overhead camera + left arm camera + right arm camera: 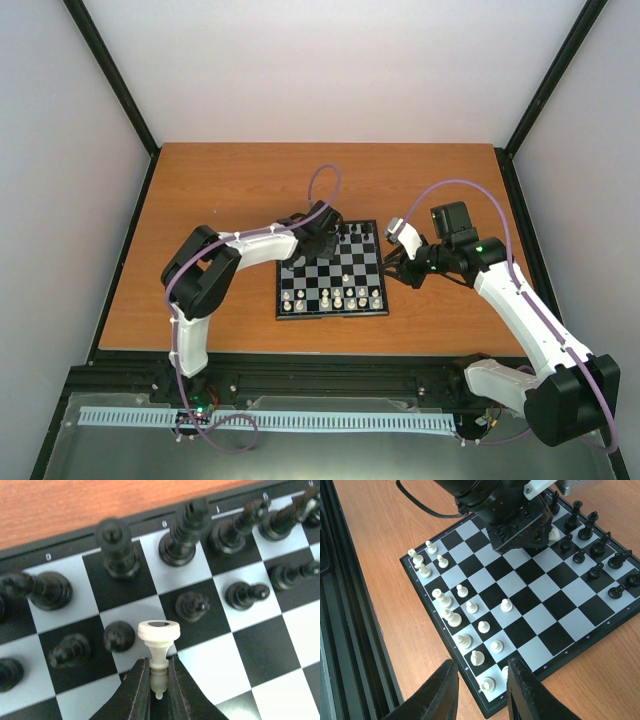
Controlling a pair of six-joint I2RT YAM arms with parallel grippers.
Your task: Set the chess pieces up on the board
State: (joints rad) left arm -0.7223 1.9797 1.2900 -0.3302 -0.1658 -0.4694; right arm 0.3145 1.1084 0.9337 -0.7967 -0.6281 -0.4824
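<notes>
Left wrist: cream piece [158, 652], base-end forward

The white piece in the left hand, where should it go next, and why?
Probably carry it across the board to the white side. The left hand is shut on the white piece over the end where the black pieces stand, while the other white pieces stand in rows at the opposite edge, so it likely belongs there.
</notes>
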